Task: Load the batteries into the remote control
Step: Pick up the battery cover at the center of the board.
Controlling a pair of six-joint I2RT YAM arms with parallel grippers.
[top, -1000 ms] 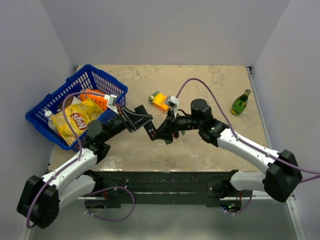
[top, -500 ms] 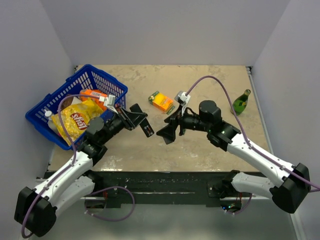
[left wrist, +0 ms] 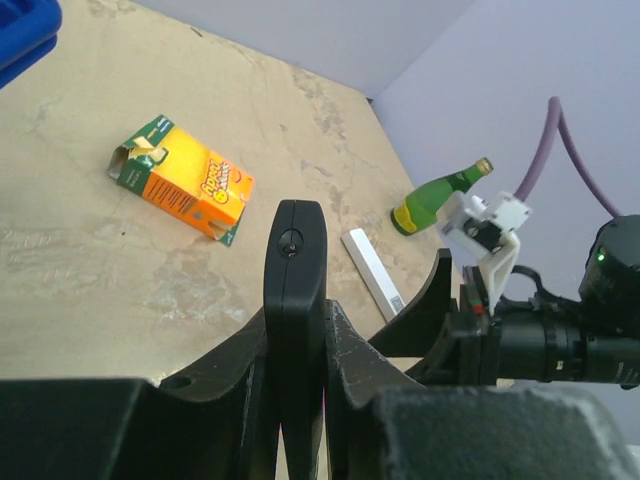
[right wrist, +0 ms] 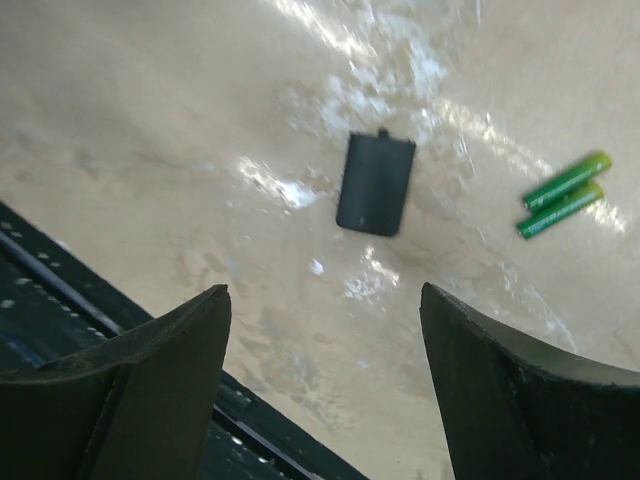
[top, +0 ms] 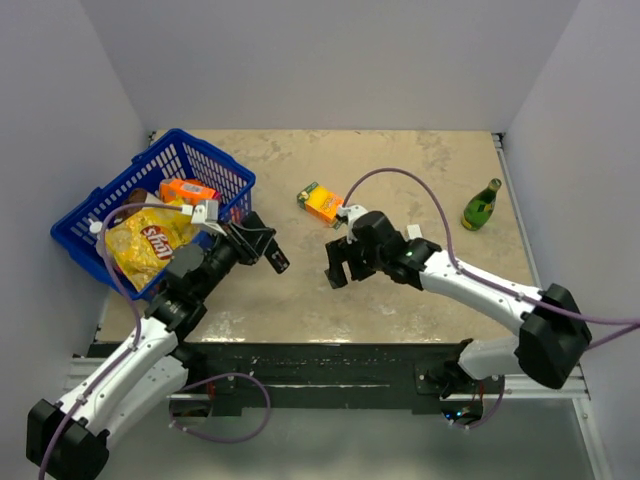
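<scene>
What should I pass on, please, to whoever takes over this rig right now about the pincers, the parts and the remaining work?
Left pincer: shut on the remote control, held up off the table.
Right pincer: open and empty, hovering above the table.
Batteries: both lie side by side on the table, near the cover but not touching it.
Done: the cover is off the remote control.
Left: pick up each battery, seat both in the remote control, refit the cover.
</scene>
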